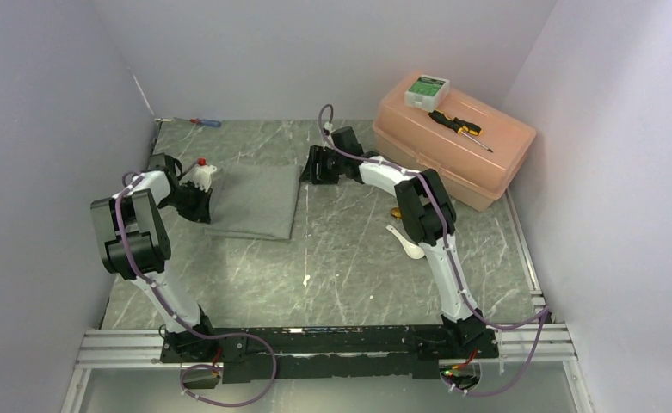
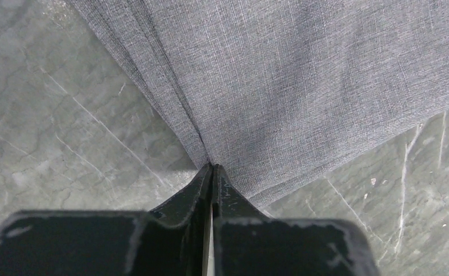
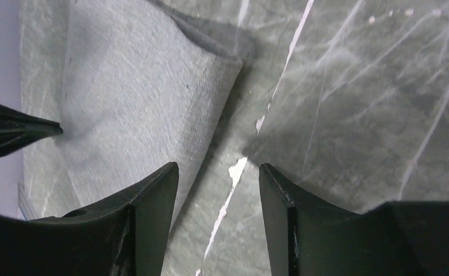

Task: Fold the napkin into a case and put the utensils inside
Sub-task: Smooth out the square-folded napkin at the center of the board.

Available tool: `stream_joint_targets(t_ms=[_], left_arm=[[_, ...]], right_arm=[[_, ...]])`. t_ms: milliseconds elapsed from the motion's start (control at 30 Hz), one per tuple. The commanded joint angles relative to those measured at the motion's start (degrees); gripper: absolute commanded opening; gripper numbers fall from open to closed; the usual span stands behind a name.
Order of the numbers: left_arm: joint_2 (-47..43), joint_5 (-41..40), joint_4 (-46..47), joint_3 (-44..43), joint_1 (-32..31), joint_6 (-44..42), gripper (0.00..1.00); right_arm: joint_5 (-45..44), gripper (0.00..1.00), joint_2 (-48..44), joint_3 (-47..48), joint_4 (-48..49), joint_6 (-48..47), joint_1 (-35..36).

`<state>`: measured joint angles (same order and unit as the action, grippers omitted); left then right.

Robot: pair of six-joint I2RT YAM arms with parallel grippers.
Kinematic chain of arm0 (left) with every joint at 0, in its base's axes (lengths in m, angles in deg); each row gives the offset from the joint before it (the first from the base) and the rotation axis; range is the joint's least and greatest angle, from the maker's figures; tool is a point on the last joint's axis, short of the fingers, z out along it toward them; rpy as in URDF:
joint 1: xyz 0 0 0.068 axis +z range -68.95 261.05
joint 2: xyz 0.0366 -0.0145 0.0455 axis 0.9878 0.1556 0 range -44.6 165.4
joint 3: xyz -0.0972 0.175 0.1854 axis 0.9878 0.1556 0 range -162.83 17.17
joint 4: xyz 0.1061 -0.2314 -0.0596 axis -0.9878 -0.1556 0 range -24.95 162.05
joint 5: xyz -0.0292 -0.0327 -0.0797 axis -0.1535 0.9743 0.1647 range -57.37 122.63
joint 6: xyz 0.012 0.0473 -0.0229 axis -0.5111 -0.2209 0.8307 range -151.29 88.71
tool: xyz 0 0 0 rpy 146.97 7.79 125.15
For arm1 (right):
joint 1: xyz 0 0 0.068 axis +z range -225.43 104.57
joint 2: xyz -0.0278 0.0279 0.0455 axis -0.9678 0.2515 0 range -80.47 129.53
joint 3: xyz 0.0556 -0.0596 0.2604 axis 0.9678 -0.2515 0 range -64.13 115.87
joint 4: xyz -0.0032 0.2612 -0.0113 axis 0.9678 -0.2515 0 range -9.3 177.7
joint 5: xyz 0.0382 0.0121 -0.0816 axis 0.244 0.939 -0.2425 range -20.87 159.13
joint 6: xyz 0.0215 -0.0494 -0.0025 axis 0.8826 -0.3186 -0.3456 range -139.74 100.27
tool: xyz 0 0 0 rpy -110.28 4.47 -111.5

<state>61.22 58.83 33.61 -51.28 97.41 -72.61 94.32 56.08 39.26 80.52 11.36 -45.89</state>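
The soft grey cloth napkin [image 1: 255,200] lies on the grey marble table [image 1: 349,275], left of the middle. It looks light and floppy, so corners are best to grab. The left gripper [image 2: 212,168] pinches its edge tight. The right gripper [image 3: 219,167] has its jaws apart beside a corner, holding nothing.

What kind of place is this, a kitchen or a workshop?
Most likely a robot lab's test booth, not a kitchen: plain walls box in a marble-patterned table, a left arm and right arm are bolted at its near edge, and props like a grey napkin and pink toolbox sit there.
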Motion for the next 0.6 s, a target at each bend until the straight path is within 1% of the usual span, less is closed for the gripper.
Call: stream_joint_targets(t_ms=[0, 133, 333, 467, 567], left_arm=[[-3.2, -2.5, 1.9, 1.9, -0.1, -1.7, 0.06], [-4.2, -2.2, 1.3, 2.5, -0.1, -1.7, 0.03], [-5.5, -0.4, -0.6, 2.1, 0.1, -2.0, 0.03], [-6.9, 0.9, -2.5, 2.2, 0.2, -2.8, 0.03], [-7.3, 0.4, -2.9, 3.0, 0.2, -4.0, 0.03]], right_arm=[[-0.4, 0.58, 2.7, 3.9, 3.6, 1.9, -0.2], [-0.4, 0.59, 4.3, 5.7, 4.1, 2.8, -0.1], [-0.7, 0.61, 5.9, 7.5, 4.2, 3.7, 0.8], [-1.3, 0.59, 7.0, 8.1, 5.7, 5.0, 1.3], [-1.2, 0.56, 8.0, 9.5, 6.2, 5.8, 1.6]])
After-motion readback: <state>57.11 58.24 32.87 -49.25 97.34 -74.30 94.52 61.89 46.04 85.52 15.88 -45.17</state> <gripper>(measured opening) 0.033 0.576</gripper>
